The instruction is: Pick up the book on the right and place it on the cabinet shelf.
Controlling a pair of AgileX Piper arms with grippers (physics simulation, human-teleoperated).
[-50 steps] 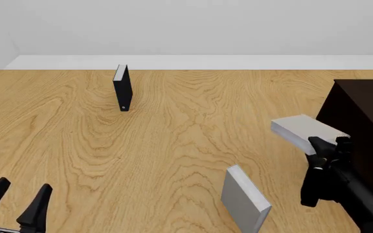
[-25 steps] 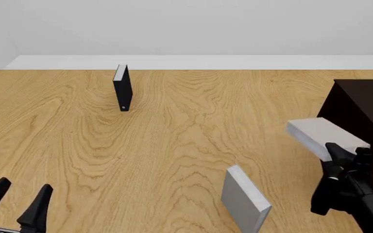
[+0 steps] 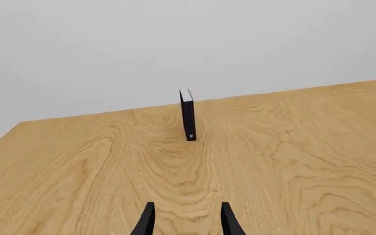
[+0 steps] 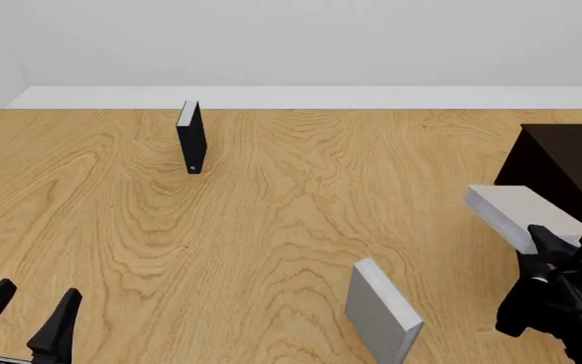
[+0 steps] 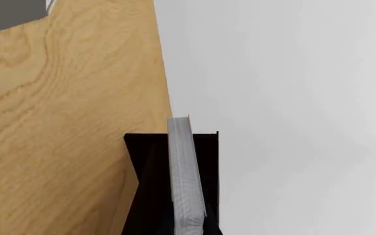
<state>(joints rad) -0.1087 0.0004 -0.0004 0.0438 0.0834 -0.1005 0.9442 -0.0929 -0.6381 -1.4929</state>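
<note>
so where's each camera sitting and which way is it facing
Front view: fixed above and behind the arms, facing forward and down over the table; shows the left gripper and the right gripper holding the book.
Left wrist view: behind the left gripper, facing the black book.
Right wrist view: behind the right gripper, along the book toward the cabinet.
Front and left wrist views share the black book.

The tabletop [image 4: 270,227] is honey-yellow wood with swirling darker grain. At the right of the frame, the book [image 4: 518,216] is plain light grey with paler edges; a second grey book [image 4: 382,311] near the bottom matches it. The cabinet [image 4: 574,167] is very dark brown. Upper left, a black book [image 4: 191,138] shows white pages. Both claws are black: left [image 4: 23,322], right [image 4: 564,246].
</note>
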